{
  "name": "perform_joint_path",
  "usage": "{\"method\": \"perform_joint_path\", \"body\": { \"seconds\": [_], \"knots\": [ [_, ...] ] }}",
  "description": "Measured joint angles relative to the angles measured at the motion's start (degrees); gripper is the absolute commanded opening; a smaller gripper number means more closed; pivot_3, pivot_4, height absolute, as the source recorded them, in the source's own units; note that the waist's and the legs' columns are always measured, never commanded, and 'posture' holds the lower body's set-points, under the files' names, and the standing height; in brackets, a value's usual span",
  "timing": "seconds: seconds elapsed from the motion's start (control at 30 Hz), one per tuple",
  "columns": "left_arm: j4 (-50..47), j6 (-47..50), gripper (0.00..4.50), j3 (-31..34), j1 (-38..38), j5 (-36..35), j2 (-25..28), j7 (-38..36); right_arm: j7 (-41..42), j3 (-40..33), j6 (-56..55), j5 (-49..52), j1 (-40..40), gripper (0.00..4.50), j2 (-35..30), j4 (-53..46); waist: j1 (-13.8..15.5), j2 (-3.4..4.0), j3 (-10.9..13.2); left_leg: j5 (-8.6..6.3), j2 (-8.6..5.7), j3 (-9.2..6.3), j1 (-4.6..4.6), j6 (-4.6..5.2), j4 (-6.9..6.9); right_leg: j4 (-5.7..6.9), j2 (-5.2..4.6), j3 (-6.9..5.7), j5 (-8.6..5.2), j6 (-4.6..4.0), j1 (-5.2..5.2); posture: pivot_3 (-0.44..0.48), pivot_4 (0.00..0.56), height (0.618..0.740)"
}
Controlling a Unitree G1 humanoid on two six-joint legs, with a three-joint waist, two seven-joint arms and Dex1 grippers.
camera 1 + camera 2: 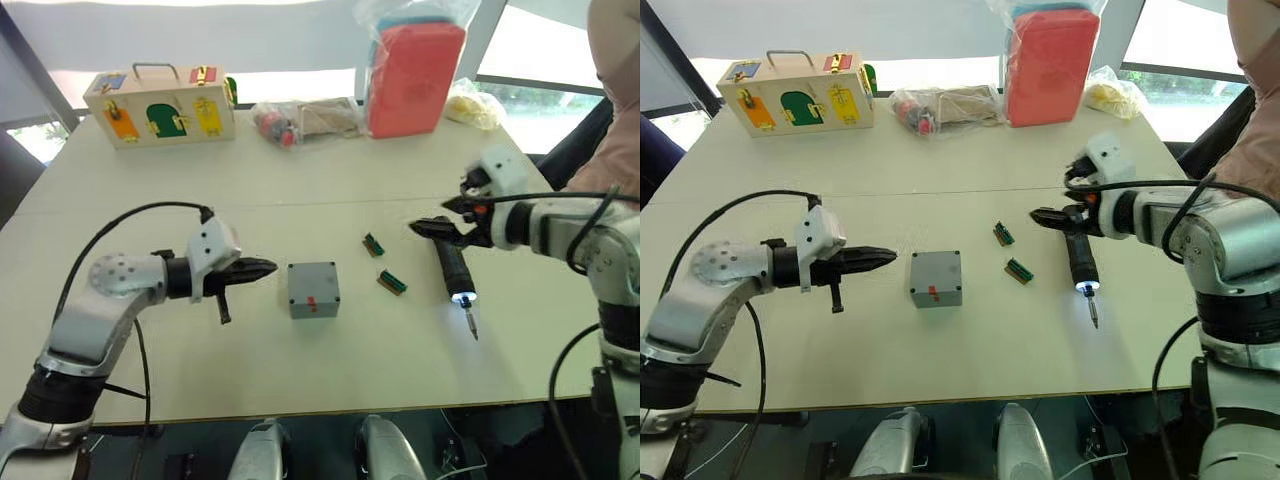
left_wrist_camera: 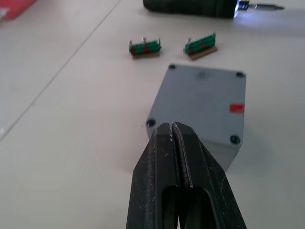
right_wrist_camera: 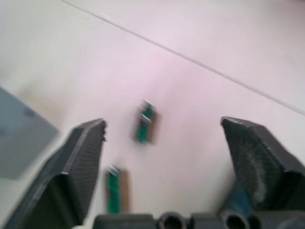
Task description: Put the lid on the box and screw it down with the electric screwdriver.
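Note:
The grey box stands mid-table with the grey lid lying flat on top of it. The lid has dark corner holes and a small red sticker. My left gripper is shut and empty, its tip pointing at the box's left side a short gap away. To the right, the black electric screwdriver lies on the table with its light on and its bit toward the front edge. My right gripper hovers open at the screwdriver's rear end; its fingers stand wide apart with nothing between them.
Two green connector strips lie between the box and the screwdriver. At the back stand a wooden box with coloured doors, some bagged items and a red case. A person stands at the far right.

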Motion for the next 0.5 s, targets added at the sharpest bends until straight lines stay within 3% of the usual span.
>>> {"method": "perform_joint_path", "body": {
  "seconds": [0.23,0.5],
  "knots": [
    [5.8,-4.49,0.0,-5.06,-0.39,4.05,-4.18,0.04,-0.85,7.77,-8.52,-3.88,9.63,0.07,5.32,-4.59,-0.11,-0.04,0.0,-0.01,-0.11,0.11,-0.08,0.01,0.32,-0.07,-0.19,0.09,0.04,-0.04,0.11,0.0,0.15,0.73],
    [11.47,-8.24,0.0,-8.64,-3.81,7.41,-7.6,-0.16,-1.03,14.42,-11.74,-6.64,13.13,0.07,9.56,-4.82,-0.14,-0.03,0.0,-0.01,-0.13,0.06,-0.07,0.01,0.32,0.03,-0.08,0.02,0.06,0.0,0.06,0.0,0.15,0.73]
  ]
}}
